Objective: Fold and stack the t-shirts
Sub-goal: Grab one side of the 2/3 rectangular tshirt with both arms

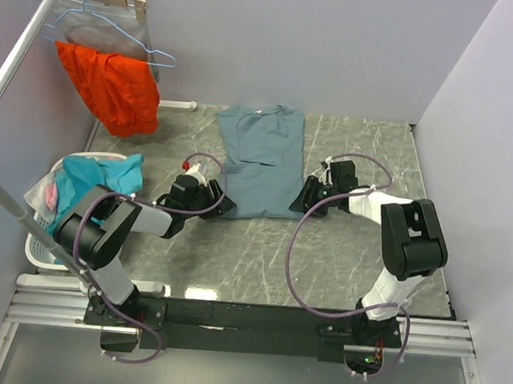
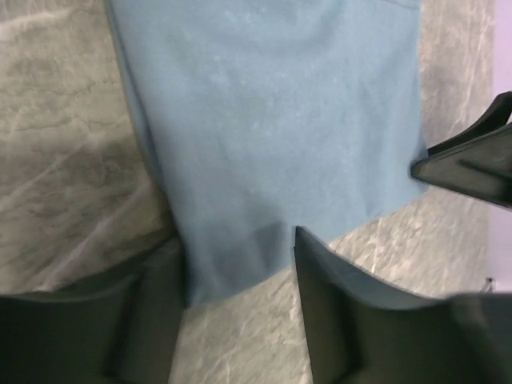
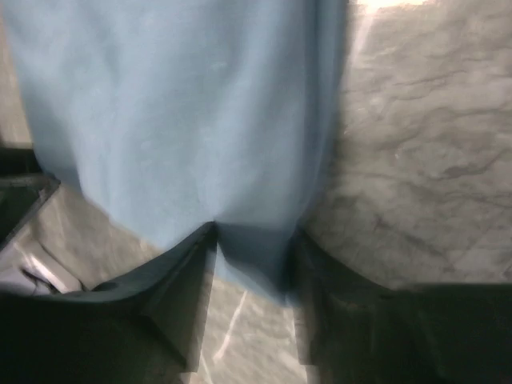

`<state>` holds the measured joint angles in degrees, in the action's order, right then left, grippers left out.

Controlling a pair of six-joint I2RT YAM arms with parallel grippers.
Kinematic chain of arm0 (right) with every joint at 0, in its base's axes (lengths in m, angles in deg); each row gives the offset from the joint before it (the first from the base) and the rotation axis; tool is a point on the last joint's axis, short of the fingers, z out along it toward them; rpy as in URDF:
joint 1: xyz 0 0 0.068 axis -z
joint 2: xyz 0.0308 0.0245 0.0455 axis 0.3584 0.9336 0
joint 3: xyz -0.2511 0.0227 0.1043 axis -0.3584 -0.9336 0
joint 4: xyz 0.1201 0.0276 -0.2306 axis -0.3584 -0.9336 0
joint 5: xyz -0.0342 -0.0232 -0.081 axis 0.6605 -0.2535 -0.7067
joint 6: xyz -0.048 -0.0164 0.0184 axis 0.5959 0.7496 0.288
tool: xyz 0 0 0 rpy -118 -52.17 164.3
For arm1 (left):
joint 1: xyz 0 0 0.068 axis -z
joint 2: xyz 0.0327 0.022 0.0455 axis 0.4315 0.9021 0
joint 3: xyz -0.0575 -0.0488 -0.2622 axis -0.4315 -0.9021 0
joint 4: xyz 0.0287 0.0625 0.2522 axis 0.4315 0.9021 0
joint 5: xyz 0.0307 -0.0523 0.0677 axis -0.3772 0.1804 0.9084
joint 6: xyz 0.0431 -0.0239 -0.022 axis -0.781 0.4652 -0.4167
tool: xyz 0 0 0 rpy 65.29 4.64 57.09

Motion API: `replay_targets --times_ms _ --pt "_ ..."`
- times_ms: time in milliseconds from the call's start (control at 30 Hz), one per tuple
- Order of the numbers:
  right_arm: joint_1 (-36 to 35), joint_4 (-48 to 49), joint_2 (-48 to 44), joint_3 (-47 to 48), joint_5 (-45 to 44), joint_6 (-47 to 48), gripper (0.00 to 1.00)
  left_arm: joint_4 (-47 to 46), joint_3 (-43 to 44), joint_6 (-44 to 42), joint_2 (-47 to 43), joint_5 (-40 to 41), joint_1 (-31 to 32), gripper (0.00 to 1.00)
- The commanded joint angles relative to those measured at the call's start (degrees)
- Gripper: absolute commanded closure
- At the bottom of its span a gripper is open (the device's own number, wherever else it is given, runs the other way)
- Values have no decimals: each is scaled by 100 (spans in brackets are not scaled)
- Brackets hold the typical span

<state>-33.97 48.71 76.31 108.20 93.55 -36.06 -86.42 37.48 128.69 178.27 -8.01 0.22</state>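
A slate-blue t-shirt lies flat on the marble table, folded into a long strip with its neck at the far end. My left gripper is down at the near left corner of its hem. In the left wrist view the t-shirt corner lies between the spread fingers of that gripper. My right gripper is at the near right corner. In the right wrist view the hem of the t-shirt dips between the parted fingers of the right gripper.
A bright orange garment hangs from a hanger on the rail at the back left. A white basket with teal and pink cloth stands at the left edge. Walls close in the back and the right.
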Motion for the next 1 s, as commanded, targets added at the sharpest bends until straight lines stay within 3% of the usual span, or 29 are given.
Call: replay_targets --times_ms 0,67,100,167,200,467,800,967 --pt "5 140 396 -160 205 -174 63 363 -18 52 355 -219 24 55" --pt "14 211 397 -204 231 -183 83 354 -70 52 311 -201 15 66" --pt "23 220 370 -231 231 -174 89 371 -88 43 285 -219 23 82" --pt "23 229 248 -327 205 -148 100 450 -106 26 188 -227 23 97" --pt "31 228 195 -371 205 -130 100 590 -106 8 144 -228 24 99" --pt "-12 483 -831 -1442 258 -367 100 1478 -605 148 -892 -44 304 99" --pt "-258 -105 -2924 -2832 -551 -719 100 2296 -1415 1184 -2457 870 1937 99" --pt "-381 -536 -4004 -3271 -737 -973 99 2560 -1643 1502 -2993 1257 2273 99"
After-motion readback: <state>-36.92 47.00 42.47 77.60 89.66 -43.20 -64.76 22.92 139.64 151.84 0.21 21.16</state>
